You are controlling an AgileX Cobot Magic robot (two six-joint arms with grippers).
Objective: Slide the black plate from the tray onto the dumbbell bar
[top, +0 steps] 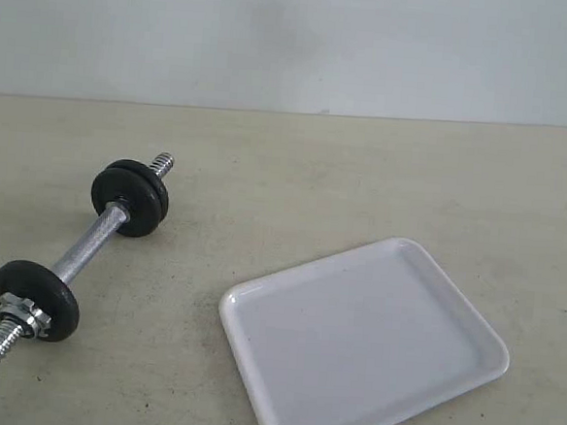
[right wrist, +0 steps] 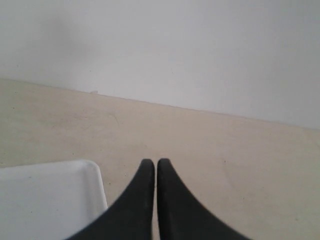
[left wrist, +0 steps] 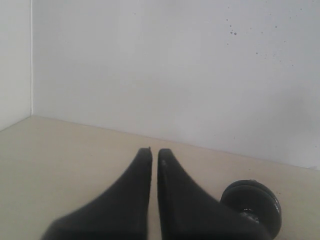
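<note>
The white tray (top: 364, 343) lies at the front right of the table and holds nothing. The dumbbell bar (top: 88, 248) lies on the left, angled toward the front left. Two black plates (top: 130, 198) sit together near its far end. A third black plate (top: 36, 299) sits near its near end, with a metal nut collar (top: 21, 311) against it. Neither gripper shows in the exterior view. My left gripper (left wrist: 154, 151) is shut and empty, with the black plates (left wrist: 251, 206) well ahead of it, lower and to the right. Shut and empty too, my right gripper (right wrist: 154, 162) hovers beside a corner of the tray (right wrist: 47, 200).
The beige tabletop (top: 364, 179) runs back to a white wall (top: 296, 38). A wall corner (left wrist: 31, 57) shows in the left wrist view.
</note>
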